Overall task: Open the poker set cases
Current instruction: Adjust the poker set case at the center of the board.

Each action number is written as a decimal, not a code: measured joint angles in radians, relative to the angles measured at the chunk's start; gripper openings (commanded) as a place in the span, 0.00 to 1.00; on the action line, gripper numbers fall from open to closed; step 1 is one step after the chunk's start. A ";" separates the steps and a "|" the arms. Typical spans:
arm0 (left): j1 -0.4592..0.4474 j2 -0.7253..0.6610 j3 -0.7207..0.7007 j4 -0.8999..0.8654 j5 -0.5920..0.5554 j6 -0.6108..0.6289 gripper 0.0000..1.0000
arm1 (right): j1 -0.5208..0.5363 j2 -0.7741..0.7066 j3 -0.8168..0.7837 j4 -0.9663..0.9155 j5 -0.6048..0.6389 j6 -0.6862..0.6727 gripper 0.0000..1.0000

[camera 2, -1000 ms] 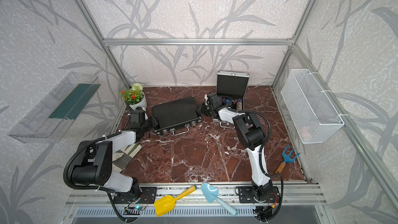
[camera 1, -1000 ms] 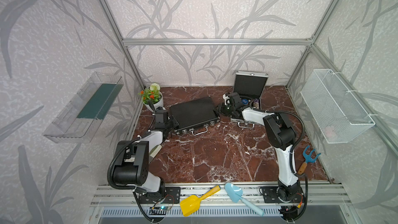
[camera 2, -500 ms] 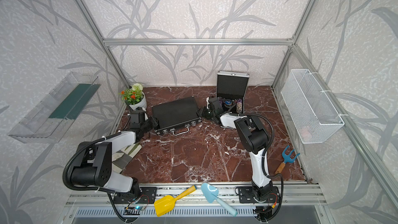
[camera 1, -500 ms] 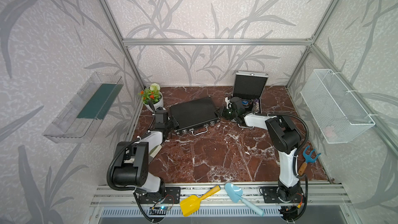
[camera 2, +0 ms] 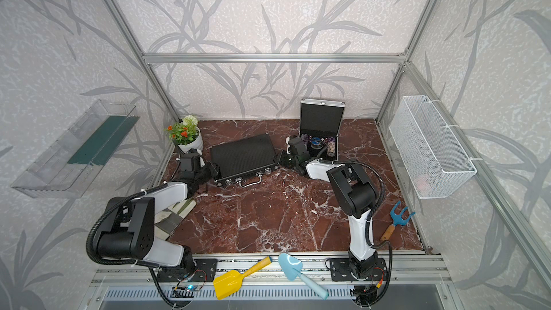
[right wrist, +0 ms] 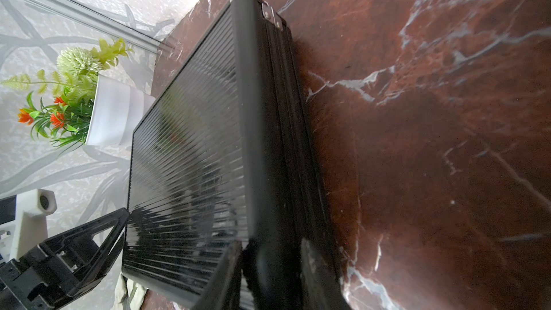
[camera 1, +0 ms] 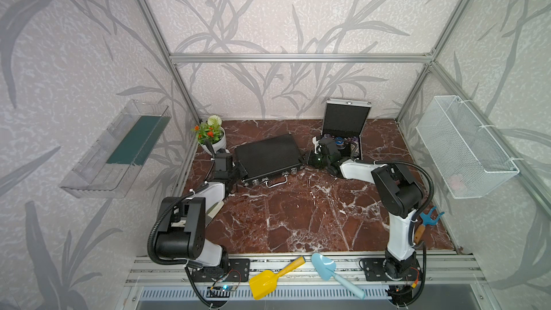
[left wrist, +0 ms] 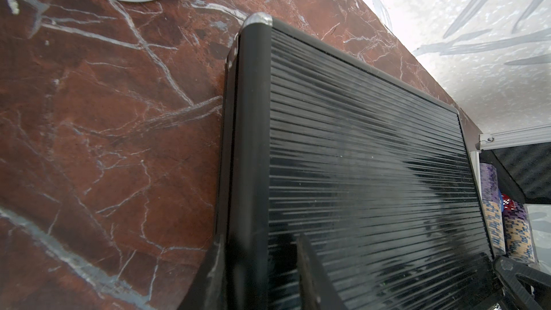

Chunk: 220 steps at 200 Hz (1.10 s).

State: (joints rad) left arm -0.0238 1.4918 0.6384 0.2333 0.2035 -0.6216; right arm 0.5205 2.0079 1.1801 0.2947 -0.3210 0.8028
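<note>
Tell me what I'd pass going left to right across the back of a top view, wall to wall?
Clear shelf → flower pot → black case → silver case → wire basket

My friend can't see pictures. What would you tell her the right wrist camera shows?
A closed black ribbed case lies on a red marble table, seen close up, with the two fingers of the right gripper straddling its near edge. The left gripper reaches the opposite end, and a white pot of flowers stands beyond.
</note>
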 measured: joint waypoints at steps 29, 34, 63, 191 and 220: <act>-0.002 -0.016 -0.004 -0.023 0.003 0.000 0.30 | 0.003 0.000 0.018 -0.033 0.001 -0.044 0.38; -0.003 -0.019 -0.006 -0.027 0.004 0.000 0.31 | 0.005 0.000 0.023 -0.042 0.002 -0.056 0.38; -0.008 -0.032 -0.006 -0.056 0.008 -0.001 0.34 | 0.011 0.002 0.037 -0.077 0.005 -0.108 0.45; -0.008 -0.068 -0.021 -0.104 0.034 -0.009 0.35 | 0.016 -0.047 -0.055 -0.009 -0.003 -0.115 0.34; -0.008 -0.068 -0.021 -0.105 0.034 -0.009 0.35 | 0.018 -0.052 -0.056 -0.019 -0.003 -0.111 0.34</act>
State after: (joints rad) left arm -0.0315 1.4235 0.6174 0.1280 0.2379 -0.6304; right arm 0.5388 1.9560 1.1244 0.2752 -0.3244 0.6914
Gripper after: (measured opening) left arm 0.354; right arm 0.343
